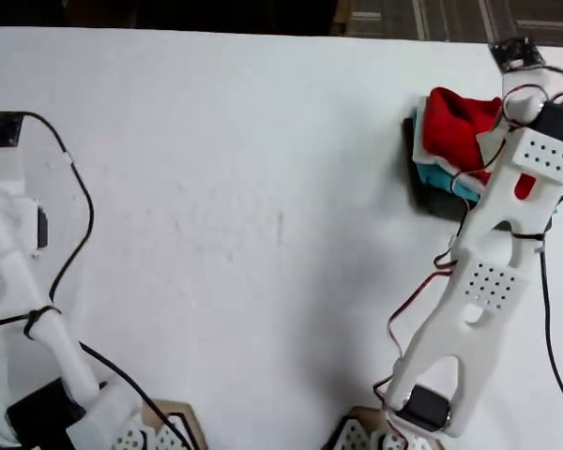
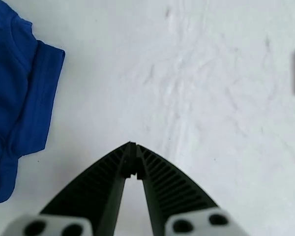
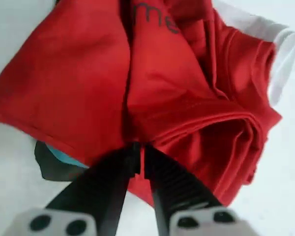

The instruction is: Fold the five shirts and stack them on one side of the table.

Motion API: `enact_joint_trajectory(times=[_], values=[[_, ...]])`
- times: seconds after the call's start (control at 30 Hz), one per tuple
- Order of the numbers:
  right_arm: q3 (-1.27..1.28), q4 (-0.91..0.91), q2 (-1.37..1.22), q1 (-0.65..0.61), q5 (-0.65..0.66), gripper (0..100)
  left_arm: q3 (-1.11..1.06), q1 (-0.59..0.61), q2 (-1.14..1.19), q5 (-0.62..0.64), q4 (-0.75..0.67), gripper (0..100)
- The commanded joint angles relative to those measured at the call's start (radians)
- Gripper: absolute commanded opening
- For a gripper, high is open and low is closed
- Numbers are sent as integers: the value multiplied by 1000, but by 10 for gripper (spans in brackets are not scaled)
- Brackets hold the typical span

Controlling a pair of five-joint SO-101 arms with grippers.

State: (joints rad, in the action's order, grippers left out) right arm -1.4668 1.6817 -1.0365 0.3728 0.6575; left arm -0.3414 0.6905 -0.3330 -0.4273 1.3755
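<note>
A crumpled red shirt [image 1: 455, 122] tops a pile at the table's right side, over a teal shirt [image 1: 441, 178] and a black one [image 1: 422, 194]. My right gripper [image 3: 139, 147] is at that pile, shut, with folds of the red shirt [image 3: 88, 83] drawn in to its tips. Teal cloth [image 3: 59, 155] and black cloth [image 3: 49, 169] peek out from under the red. My left gripper [image 2: 132, 150] is shut with nothing in it, just above bare table beside a blue shirt [image 2: 14, 98]. The left arm [image 1: 9, 244] is folded back at the table's left edge.
The white table [image 1: 263, 206] lies open between the two arms. Black cables [image 1: 75, 187] trail from the left arm across the left side. A white fabric edge [image 3: 280, 54] shows beside the red shirt. A small dark device [image 1: 516, 53] sits at the far right edge.
</note>
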Motion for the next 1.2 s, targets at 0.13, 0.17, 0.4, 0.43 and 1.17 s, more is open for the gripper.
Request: enact_joint_trajectory(times=[0.13, 0.17, 0.4, 0.43, 1.17], values=[[-9, -440, -122, 30, -6, 20, 5, -14, -40, -8, -8, 30], [-9, -489, -131, 35, -29, 20, 5, -14, -40, -8, -8, 30], [32, -825, -170, 70, -293, 20, 5, -12, -40, -8, -8, 30], [46, -897, -186, 70, -284, 20, 5, -12, -40, -8, -8, 30], [61, -803, 111, -2, -437, 22, 5, -15, -40, -8, -9, 30]])
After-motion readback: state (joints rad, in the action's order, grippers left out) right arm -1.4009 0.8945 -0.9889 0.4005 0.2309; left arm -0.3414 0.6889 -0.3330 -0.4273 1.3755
